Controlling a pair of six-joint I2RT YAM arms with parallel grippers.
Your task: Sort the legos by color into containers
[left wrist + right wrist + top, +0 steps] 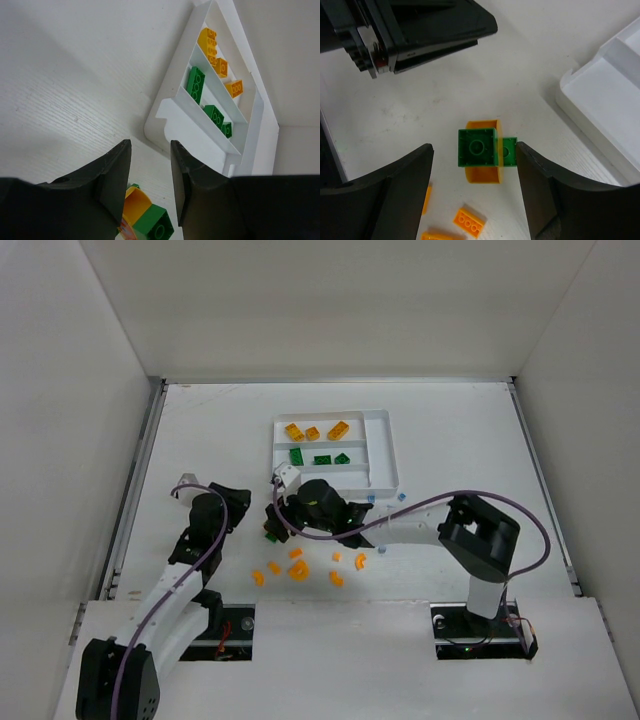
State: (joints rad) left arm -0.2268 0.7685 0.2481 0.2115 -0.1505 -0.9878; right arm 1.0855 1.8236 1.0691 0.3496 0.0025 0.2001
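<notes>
**Green brick waits between open fingers, just off the tray's corner**

A dark green brick (477, 146) lies studs-down on the table (460, 440), near the near left corner of the white tray (378, 450). It sits on an orange curved piece (482, 176), with a smaller green piece (508, 151) touching its side. The brick looks light, hard and smooth. It is unlikely to crush, though it could skid or twist out of a poor pinch. Its two flat opposite walls look like the best place to take hold, and gripping there should bring the joined orange piece along.

The right gripper (473, 150) hangs over the brick with its fingers spread wide to either side, holding and touching nothing. Just beside it, the left gripper (150, 147) stands part open with the green brick and orange piece below its gap, also holding nothing.

In the tray, yellow bricks (312, 432) fill the far slot and green bricks (322, 459) the one next to it. Loose orange bits (297, 570) and pale blue pieces (385, 549) lie on the table toward its near edge.
</notes>
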